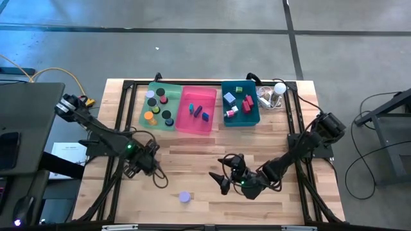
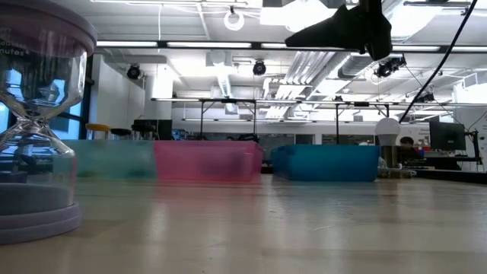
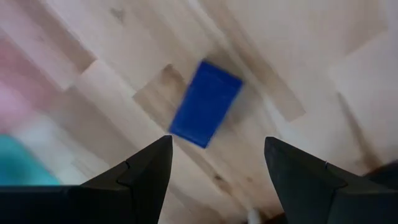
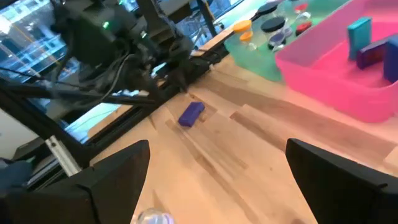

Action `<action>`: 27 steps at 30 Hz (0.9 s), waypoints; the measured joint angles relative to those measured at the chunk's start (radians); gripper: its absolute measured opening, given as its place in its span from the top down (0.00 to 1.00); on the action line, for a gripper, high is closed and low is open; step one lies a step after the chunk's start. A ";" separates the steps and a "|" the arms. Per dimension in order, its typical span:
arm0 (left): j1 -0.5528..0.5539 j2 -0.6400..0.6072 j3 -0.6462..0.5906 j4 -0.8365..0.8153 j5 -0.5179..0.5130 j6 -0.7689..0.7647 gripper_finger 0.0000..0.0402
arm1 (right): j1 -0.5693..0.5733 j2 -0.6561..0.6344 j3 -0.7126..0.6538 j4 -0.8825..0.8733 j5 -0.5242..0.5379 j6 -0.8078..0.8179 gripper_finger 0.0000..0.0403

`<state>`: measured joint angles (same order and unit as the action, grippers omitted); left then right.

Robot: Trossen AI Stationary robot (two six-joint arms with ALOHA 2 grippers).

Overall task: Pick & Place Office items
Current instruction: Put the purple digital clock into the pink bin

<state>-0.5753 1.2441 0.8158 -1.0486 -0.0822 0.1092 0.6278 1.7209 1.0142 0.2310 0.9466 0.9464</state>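
The left end effector (image 1: 153, 168) hangs over the left half of the table (image 1: 212, 154), its fingers (image 3: 146, 171) parted and holding nothing; a blue block (image 3: 206, 103) lies flat on the wood between and just ahead of them, apart from both. The right end effector (image 1: 226, 174) is held well above the right half, fingers spread wide and empty, pointed toward the left arm.

A lavender sand timer (image 1: 185, 197) stands alone near the table's front edge, between the two end effectors; in the low view it looms at the left, its glass upright.

Along the far edge three bins stand side by side: a green bin (image 1: 172, 119) with black, orange and lavender discs, a pink bin (image 1: 185, 109) with blue and purple blocks, and a teal bin (image 1: 239, 120) with red, pink, green and pale blocks. A white ball-topped clear gadget (image 1: 278, 91) stands just beside the teal bin.

The table is pale butcher-block planks in a black frame, on a grey concrete floor (image 1: 192, 38). Beyond it the room shows white ceiling ducts, strip lights and glass partitions
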 joint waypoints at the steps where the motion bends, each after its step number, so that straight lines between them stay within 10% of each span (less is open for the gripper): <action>1: 0.011 0.003 0.000 0.003 -0.006 0.002 0.39 | -0.002 0.003 0.000 0.004 -0.007 0.001 0.09; 27: 0.052 0.026 -0.056 0.115 -0.021 -0.015 0.39 | 0.007 0.005 0.000 0.051 -0.034 -0.027 0.09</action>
<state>-0.5228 1.2704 0.7597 -0.9336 -0.1028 0.0945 0.6350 1.7256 1.0145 0.2819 0.9123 0.9195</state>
